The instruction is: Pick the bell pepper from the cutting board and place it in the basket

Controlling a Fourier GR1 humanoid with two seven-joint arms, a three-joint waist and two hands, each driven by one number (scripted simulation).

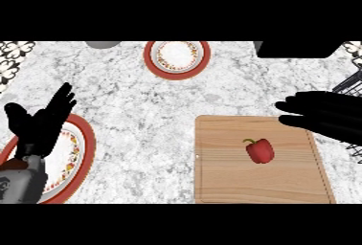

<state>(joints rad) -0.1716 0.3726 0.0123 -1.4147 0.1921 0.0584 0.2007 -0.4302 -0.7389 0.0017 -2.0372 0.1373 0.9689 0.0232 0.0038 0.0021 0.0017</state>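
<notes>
A red bell pepper [260, 150] with a green stem lies near the middle of the wooden cutting board [226, 182]. My right hand [329, 116] hovers over the board's far right corner, fingers straight and pointing left, a short way above and right of the pepper and holding nothing. The black wire basket [351, 84] shows only in part at the right edge, mostly hidden behind that hand. My left hand [39, 122] rests open at the left, fingers up, over a red-rimmed plate.
A red-rimmed patterned plate [79, 158] lies under my left forearm at the lower left. Another such plate [177, 56] sits at the back centre. A grey object [103, 44] and a black block [297, 49] stand along the far edge.
</notes>
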